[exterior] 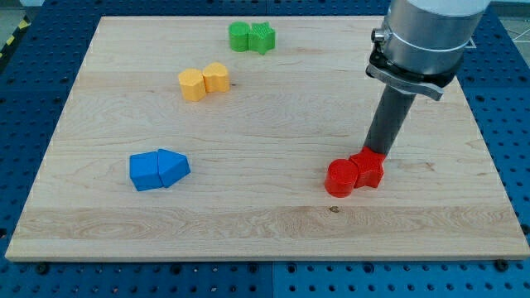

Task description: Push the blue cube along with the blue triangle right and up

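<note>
The blue cube (pixel 145 170) lies at the board's lower left, touching the blue triangle (pixel 173 166) on its right side. My tip (pixel 376 153) is far to the view's right of them, at the upper right edge of a red block pair. The dark rod rises from there to the grey arm at the view's top right.
Two red blocks (pixel 354 174) touch each other just below my tip. Two yellow blocks (pixel 204 81) sit at the upper left of centre. Two green blocks (pixel 252 37) sit near the top edge. The wooden board (pixel 265 223) lies on a blue perforated table.
</note>
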